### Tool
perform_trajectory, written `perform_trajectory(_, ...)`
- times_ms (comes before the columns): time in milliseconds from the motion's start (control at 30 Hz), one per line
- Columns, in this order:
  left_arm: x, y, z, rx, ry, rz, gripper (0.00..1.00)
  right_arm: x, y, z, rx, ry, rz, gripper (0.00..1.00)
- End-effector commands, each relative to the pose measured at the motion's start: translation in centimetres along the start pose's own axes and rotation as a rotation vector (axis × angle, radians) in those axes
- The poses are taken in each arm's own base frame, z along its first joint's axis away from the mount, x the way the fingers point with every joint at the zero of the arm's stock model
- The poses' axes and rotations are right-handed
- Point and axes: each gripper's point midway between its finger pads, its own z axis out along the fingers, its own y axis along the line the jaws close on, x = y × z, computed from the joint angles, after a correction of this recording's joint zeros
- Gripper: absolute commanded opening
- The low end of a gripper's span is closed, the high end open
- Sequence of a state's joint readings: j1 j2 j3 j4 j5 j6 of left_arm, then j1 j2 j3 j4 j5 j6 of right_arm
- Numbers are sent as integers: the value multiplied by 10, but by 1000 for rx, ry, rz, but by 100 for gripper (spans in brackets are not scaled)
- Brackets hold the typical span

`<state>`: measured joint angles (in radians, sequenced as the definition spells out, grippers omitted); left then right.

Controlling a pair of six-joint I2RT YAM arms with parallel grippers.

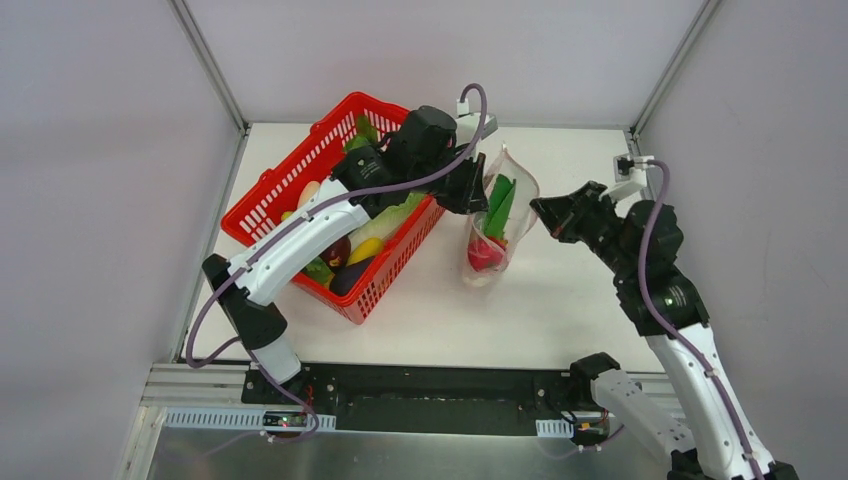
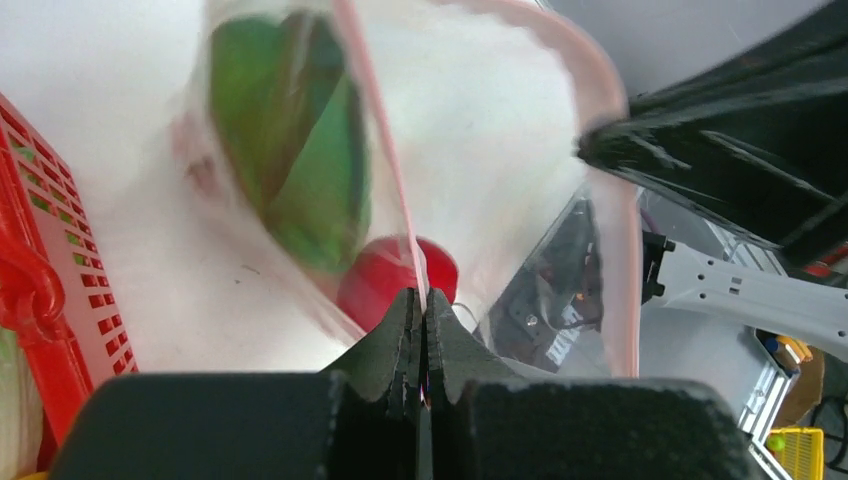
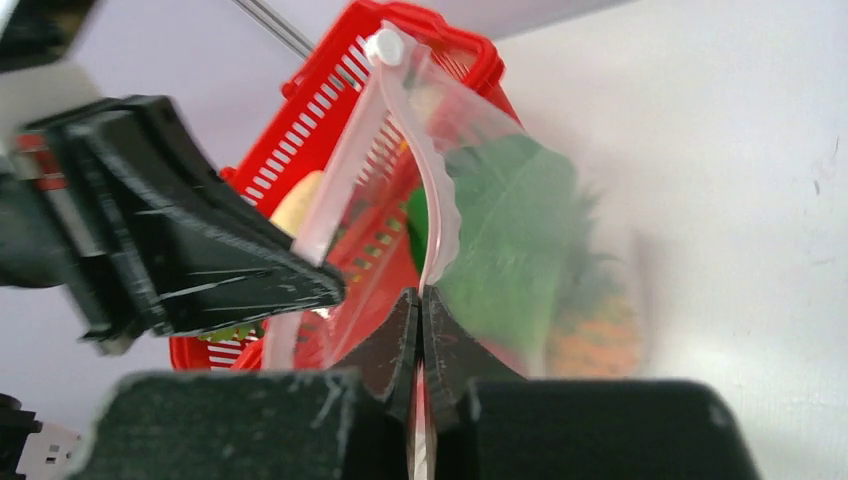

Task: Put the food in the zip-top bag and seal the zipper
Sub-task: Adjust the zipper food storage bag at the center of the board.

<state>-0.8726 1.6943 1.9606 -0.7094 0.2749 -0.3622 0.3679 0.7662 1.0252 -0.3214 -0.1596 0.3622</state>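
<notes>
Seen from above, a clear zip-top bag stands upright near the middle of the white table, with a red basket of toy food at its 9 o'clock. The left gripper is clenched on the bag's pink zipper strip at 11 o'clock. The right gripper is clenched on the opposite strip at 3 o'clock, and the mouth gapes between them. Inside the bag lie a green leafy vegetable, a red fruit and an orange pineapple.
</notes>
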Motion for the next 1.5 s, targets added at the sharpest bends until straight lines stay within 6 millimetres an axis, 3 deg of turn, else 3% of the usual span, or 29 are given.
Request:
perform_trajectory(0, 8, 13, 17, -20, -7, -45, 0, -9, -7, -2, 12, -81, -34, 0)
perform_trajectory(67, 12, 5, 29, 45, 17, -80, 0, 12, -27, 12, 102, 10, 21, 0)
perform_trajectory(100, 6, -2, 28, 69, 11, -78, 0, 14, -19, 13, 75, 47, 24, 0)
perform_trajectory(167, -8, -17, 16, 103, -19, -48, 0, 0, 7, 8, -10, 43, 29, 0)
perform_trajectory(267, -32, -35, -14, 145, -108, 11, 0, -33, 51, -16, -182, -74, 17, 0)
perform_trajectory(333, -39, -36, -26, 144, -159, 37, 0, -45, 67, -34, -260, -141, 3, 0)
perform_trajectory(400, -31, -23, -22, 99, -167, 37, 0, -40, 64, -39, -270, -152, -13, 0)
perform_trajectory(500, -2, 4, 1, 25, -100, -26, 0, -8, 24, -20, -146, -92, 6, 0)
perform_trajectory(600, 21, 17, 26, 15, -36, -83, 0, 22, -8, -4, -50, -23, 49, 0)
perform_trajectory(667, 23, 15, 30, 28, -16, -91, 0, 20, -4, -4, -66, -32, 55, 0)
perform_trajectory(867, -8, -8, 5, 92, -92, -33, 0, -24, 42, -35, -199, -135, 11, 0)
perform_trajectory(967, -3, 5, 7, 38, -92, -28, 0, -23, 37, -38, -184, -156, 5, 0)
perform_trajectory(1067, 12, 19, 15, 0, -54, -54, 7, -6, 18, -29, -124, -113, 13, 0)
perform_trajectory(1167, 20, 30, 18, -42, -39, -69, 25, 3, 12, -24, -110, -81, 27, 0)
perform_trajectory(1233, 19, 35, 15, -59, -41, -68, 36, 0, 14, -24, -117, -91, 28, 0)
perform_trajectory(1467, 13, 43, -1, -105, -59, -48, 58, -5, 14, -25, -101, -108, 18, 0)
